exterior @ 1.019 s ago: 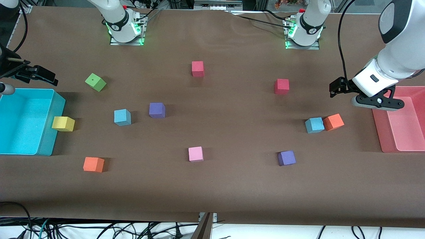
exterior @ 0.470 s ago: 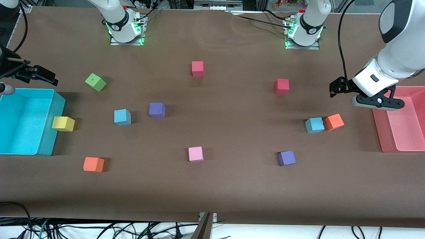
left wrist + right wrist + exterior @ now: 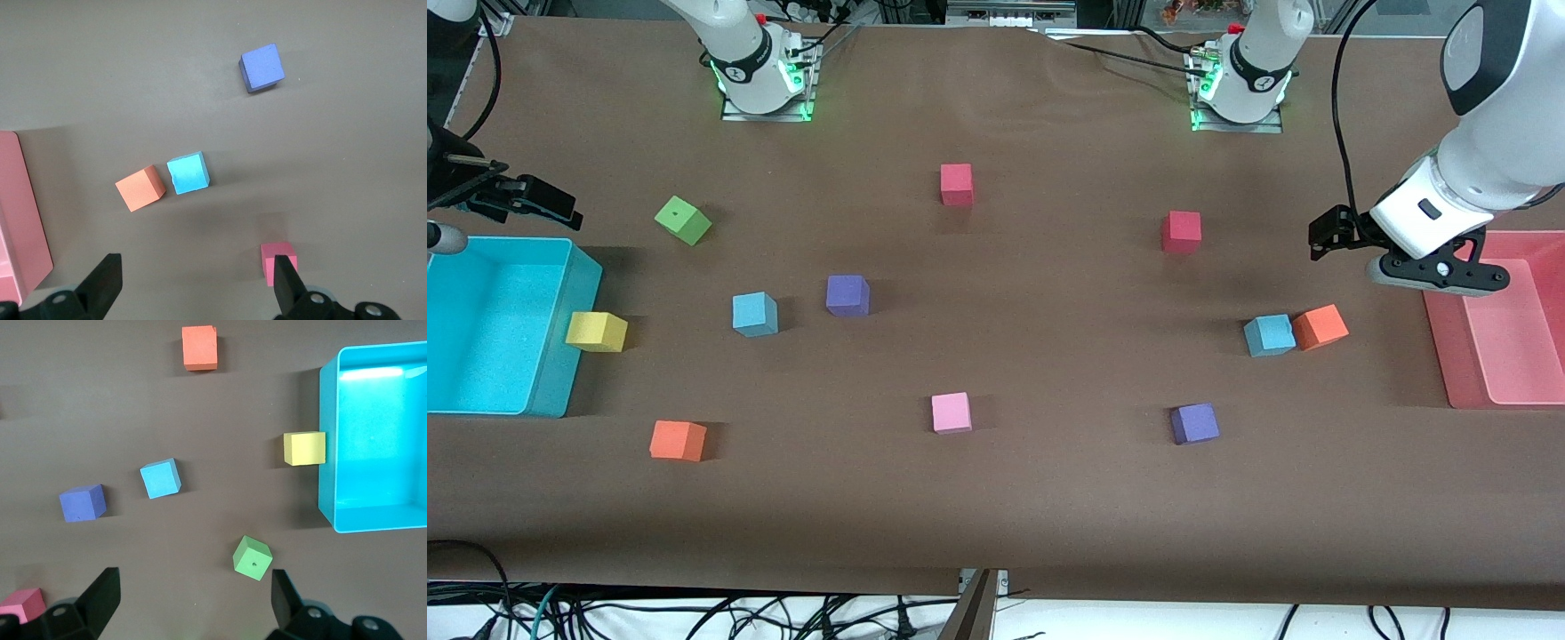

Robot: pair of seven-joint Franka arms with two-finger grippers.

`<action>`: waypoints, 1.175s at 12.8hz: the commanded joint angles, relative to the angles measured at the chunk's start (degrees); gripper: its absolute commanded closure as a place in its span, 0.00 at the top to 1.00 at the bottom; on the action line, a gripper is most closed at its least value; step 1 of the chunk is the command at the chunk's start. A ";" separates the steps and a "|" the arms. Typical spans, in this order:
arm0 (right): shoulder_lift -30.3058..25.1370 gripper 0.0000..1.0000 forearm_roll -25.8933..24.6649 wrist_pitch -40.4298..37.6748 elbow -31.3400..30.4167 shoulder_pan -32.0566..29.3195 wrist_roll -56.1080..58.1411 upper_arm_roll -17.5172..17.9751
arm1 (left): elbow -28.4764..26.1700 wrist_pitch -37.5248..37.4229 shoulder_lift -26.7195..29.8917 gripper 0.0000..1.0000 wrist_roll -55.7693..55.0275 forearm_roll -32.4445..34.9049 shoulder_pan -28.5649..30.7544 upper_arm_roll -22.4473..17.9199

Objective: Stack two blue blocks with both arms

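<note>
Waiting: both arms up and parked, nothing gripped, no block lifted.
Change: none visible over the last second; same poses, same block positions, so stacking not yet begun.
Left gripper (image 3: 1436, 271): up over the table edge of the pink bin (image 3: 1507, 391) at the left arm's end; fingers (image 3: 103, 283) spread wide apart in the left wrist view, empty.
Right gripper (image 3: 511, 197): up above the farther corner of the cyan bin (image 3: 560, 356) at the right arm's end; fingers (image 3: 100, 593) wide apart in the right wrist view, empty.
First blue block (image 3: 1269, 335): on the table toward the left arm's end, touching or just beside an orange cube (image 3: 1320, 326); also seen from the left wrist (image 3: 187, 173).
Second blue block (image 3: 754, 314): toward the right arm's end, beside a purple cube (image 3: 847, 295), well apart from the first; seen from the right wrist (image 3: 160, 479).
Meaning: whole task ahead; probably each arm takes its nearer block.
Risk: orange neighbour crowding the first block, little room for a finger on that side.
</note>
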State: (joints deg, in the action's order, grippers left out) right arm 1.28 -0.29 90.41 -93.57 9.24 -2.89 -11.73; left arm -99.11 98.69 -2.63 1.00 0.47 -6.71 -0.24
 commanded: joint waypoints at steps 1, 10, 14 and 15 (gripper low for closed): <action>-0.31 1.00 0.73 -0.68 -0.04 -0.27 -0.01 0.21 | 0.85 -1.40 0.43 1.00 -0.74 0.94 -0.32 0.06; -0.31 1.00 0.73 -0.68 -0.04 -0.27 -0.18 0.21 | 0.85 -1.48 0.43 1.00 -0.74 0.85 -0.32 0.06; 3.18 1.00 0.21 -0.68 0.58 2.26 0.51 0.39 | 0.85 -1.40 0.43 1.00 -0.74 0.85 -0.32 0.06; 5.03 1.00 -0.75 -0.76 0.75 3.75 1.82 0.39 | 0.85 -1.40 0.43 1.00 -0.74 0.85 -0.32 0.06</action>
State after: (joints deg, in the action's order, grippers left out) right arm 2.71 -0.33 90.29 -93.81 10.58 -2.29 -11.43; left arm -99.08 98.65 -2.63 1.00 0.47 -6.72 -0.22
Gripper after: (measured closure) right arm 0.000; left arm 0.000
